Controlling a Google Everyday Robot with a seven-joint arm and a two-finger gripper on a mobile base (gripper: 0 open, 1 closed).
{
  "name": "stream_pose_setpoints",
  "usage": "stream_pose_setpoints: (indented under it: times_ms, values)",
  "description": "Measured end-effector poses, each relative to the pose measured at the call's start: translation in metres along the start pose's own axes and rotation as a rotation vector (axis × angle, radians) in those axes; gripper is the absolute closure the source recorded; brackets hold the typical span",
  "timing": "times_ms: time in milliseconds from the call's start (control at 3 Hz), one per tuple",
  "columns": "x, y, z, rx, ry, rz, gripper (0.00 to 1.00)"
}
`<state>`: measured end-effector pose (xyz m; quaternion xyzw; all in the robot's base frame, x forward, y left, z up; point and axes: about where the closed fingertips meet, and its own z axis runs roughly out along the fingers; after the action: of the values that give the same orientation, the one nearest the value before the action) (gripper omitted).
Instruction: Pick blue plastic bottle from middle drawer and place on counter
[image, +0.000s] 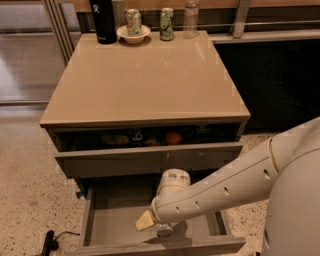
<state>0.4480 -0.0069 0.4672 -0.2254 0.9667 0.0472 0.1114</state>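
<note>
While the gripper (154, 225) is being held low inside the middle drawer (112, 225), toward its front, the blue plastic bottle (164, 231) is being partly hidden beneath it on the drawer floor. Whether it is being clamped cannot be told. The lift looks not yet done, and the counter (145, 80) above the drawer is being left for last.

High front camera looks down; tool (164, 228) in middle drawer (114, 226).
</note>
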Motion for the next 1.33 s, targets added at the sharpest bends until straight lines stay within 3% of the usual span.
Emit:
stream_pose_setpoints:
  times_ms: [1333]
  values:
    - [-0.011,-0.003,0.068,0.002,0.018,0.050,0.00]
